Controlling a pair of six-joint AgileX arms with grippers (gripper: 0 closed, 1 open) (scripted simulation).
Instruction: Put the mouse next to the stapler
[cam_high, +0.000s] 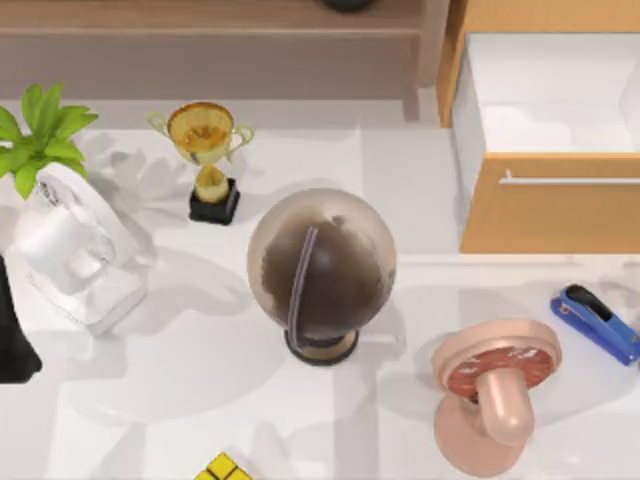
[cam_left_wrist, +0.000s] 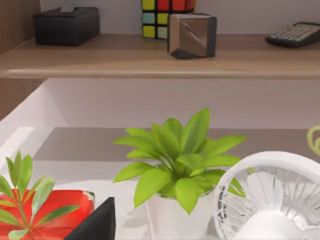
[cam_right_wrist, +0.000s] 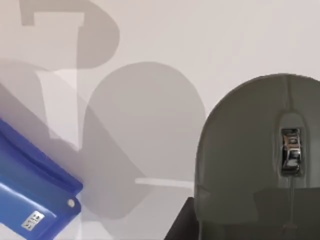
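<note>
At the top view's left edge our left arm (cam_high: 15, 335) sits parked beside the white fan (cam_high: 70, 250), and we cannot tell how its claw stands. Moving right we pass the trophy (cam_high: 205, 160), the globe (cam_high: 320, 270) and the pink fan (cam_high: 495, 385). At the far right lies the stapler (cam_high: 595, 320). Our right wrist view looks down at the stapler's blue end (cam_right_wrist: 35, 200) with the mouse (cam_right_wrist: 260, 160) near it, a strip of bare table between them. Whether our right claw grips the mouse, we cannot tell. We judge placement is under way; next comes settling the mouse beside the stapler without nudging it.
</note>
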